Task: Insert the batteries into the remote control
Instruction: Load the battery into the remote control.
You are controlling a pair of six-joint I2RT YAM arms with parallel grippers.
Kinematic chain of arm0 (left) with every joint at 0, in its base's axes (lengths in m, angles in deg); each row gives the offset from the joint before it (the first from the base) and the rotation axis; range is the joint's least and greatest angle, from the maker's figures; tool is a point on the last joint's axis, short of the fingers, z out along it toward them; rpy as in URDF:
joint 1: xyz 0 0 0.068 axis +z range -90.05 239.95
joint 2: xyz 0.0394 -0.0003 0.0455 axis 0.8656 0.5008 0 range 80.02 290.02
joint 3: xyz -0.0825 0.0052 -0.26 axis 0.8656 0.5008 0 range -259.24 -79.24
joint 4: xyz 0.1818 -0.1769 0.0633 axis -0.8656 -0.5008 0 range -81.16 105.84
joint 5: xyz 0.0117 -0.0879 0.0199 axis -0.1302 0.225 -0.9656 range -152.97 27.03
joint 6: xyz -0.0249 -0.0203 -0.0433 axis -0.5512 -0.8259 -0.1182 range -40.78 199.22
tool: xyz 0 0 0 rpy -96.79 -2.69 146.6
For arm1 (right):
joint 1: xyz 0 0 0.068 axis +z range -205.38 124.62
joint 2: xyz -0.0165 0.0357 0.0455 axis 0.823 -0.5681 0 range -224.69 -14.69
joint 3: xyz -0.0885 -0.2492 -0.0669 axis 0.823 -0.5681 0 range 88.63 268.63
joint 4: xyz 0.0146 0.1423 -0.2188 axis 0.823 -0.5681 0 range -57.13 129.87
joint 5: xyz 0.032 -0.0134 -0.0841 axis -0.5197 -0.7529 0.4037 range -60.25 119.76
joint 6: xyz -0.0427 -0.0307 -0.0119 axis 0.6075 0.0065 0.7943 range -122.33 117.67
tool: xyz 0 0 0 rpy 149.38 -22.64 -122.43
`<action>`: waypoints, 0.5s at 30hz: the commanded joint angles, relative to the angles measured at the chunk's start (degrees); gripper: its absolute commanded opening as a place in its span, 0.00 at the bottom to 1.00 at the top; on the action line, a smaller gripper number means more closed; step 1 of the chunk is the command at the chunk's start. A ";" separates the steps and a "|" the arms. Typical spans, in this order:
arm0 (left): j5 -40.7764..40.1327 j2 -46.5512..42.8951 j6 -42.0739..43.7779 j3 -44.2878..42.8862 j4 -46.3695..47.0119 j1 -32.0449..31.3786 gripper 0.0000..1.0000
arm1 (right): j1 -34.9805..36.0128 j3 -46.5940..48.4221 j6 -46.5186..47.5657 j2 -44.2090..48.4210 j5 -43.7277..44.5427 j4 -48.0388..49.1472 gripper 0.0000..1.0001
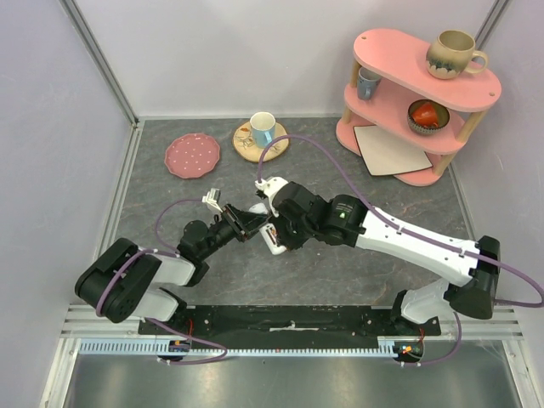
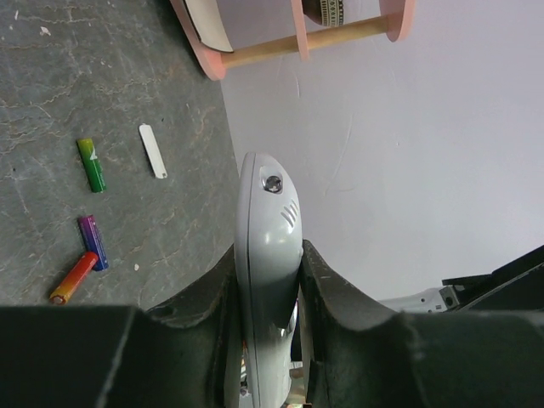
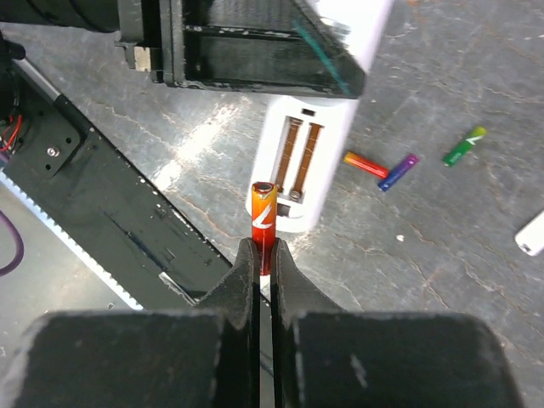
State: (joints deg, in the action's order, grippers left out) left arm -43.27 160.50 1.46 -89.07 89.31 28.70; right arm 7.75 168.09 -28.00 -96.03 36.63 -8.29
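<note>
My left gripper [image 2: 270, 270] clamps the remote [image 2: 265, 217] edge-on. My right gripper [image 3: 264, 255] pinches a battery [image 3: 263, 208], its tip at 7 o'clock of the open recess [image 3: 299, 157].

Place: robot lab cell | Signs: aluminium frame [image 1: 102, 64], blank wall panels [image 1: 255, 51], pink shelf [image 1: 391, 51]

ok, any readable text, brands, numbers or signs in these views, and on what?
No readable text in any view.
Orange-red cylindrical battery in the right gripper: white slash mark, no legible letters.
Green cylindrical battery: pale print, too small to read.
White plastic remote control in the left gripper: no lettering visible.
</note>
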 commanded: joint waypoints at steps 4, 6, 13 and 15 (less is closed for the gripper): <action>1.83 -3.14 3.49 -0.02 21.89 -0.22 0.02 | -0.12 5.44 2.20 -5.14 -6.70 -1.49 0.00; 1.74 -3.67 4.01 0.77 21.89 -0.22 0.02 | -0.20 5.44 2.29 -5.06 -6.35 -2.11 0.01; 1.21 -4.55 5.77 3.41 21.89 -0.22 0.02 | -0.82 4.83 3.87 -3.74 -8.70 -2.37 0.00; 1.13 -4.90 6.82 3.85 21.89 -0.22 0.02 | -0.82 4.30 3.79 -3.82 -9.33 -2.20 0.00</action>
State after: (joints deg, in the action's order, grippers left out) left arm -42.92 157.42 4.20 -86.05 89.73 28.68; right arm 7.40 170.93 -25.55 -101.36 30.18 -9.54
